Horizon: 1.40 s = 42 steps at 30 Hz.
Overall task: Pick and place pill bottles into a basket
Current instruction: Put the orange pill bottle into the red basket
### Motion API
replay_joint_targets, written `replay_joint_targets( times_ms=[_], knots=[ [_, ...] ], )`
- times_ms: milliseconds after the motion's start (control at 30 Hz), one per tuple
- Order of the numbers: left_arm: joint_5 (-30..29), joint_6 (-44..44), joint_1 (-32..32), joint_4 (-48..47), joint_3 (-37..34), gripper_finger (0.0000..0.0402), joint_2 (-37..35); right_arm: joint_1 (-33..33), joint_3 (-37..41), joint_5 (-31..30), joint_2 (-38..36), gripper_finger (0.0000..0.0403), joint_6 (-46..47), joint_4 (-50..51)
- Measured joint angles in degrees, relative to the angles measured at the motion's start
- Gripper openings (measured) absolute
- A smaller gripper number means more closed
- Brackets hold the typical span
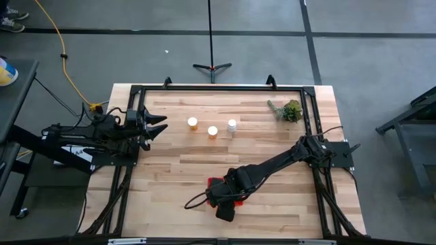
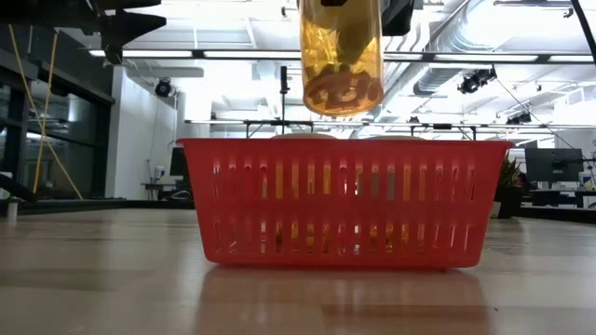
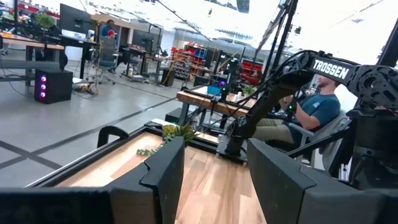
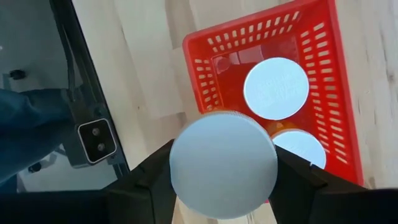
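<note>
Placing step: right gripper (image 4: 224,180) clamped on a pill bottle (image 4: 224,163) above the red basket (image 4: 339,93) at lower centre, two inside. Next: lower, release. Left gripper (image 1: 158,126) parked open, left bench (image 1: 177,163) edge.

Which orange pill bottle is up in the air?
The pill bottle held by the right gripper, hanging just above the red basket. The three others on the table stand untouched, and two already sit inside the basket.

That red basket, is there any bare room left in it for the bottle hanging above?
The basket already holds two capped bottles along one side. The mesh floor beside them, toward the opposite wall, looks bare. The right gripper holds the bottle over it. Three more bottles stand apart on open table.
</note>
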<state>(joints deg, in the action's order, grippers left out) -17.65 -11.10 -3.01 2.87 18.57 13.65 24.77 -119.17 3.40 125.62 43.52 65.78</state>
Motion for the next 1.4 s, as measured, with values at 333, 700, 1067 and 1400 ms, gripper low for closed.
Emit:
replay_joint_targets(
  times_ms=[333, 700, 1067, 1400],
  knots=[
    [0.2, -1.0, 0.0, -1.0, 0.0, 0.0211, 0.0, 1.4, 0.0, -0.1, 0.0, 0.0199, 2.9, 0.3],
    [0.1, -1.2, 0.0, -1.9, 0.0, 0.0211, 0.0, 2.0, 0.0, -1.9, 0.9, 0.0211, 3.0, 0.7],
    [0.4, -1.2, 0.0, -1.9, 0.0, 0.0211, 0.0, 0.9, 0.1, -1.5, 3.2, 0.0184, 1.1, 1.6],
    [0.5, -1.2, 0.0, -1.9, 0.0, 0.0211, 0.0, -1.9, 0.1, -3.4, 3.2, 0.0222, -1.9, 4.2]
  ],
)
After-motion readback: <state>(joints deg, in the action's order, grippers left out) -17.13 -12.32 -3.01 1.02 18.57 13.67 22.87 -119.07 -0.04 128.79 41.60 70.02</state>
